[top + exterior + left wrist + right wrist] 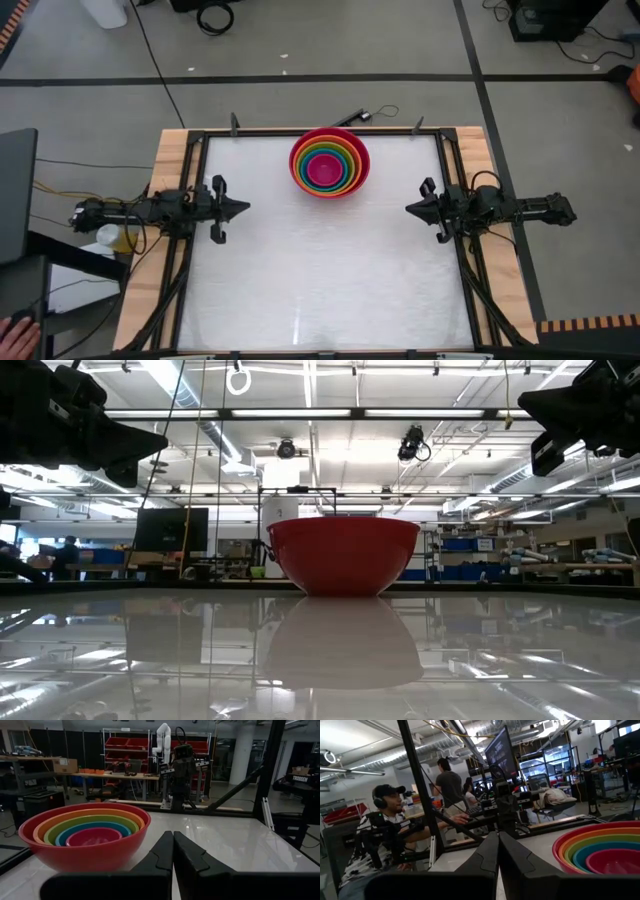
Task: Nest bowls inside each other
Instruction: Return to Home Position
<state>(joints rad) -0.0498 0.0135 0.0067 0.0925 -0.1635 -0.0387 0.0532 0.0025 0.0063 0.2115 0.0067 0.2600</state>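
A stack of several nested bowls (pixel 329 162) rests by its base on the white table near the far edge: red outermost, then orange, green, blue and pink innermost. The stack also shows in the low view (pixel 343 555), the left wrist view (pixel 85 835) and the right wrist view (pixel 602 850). My left gripper (pixel 246 208) hovers at the table's left edge, shut and holding nothing. My right gripper (pixel 408 208) hovers at the right edge, shut and holding nothing. Both point level toward the table's middle, well clear of the bowls.
A black metal frame (pixel 320 132) runs around the white table top. A wooden border (pixel 170 160) lies outside it. People sit and stand at desks beyond the table in the right wrist view (pixel 390 820). A person's hand (pixel 18 330) shows at the lower left.
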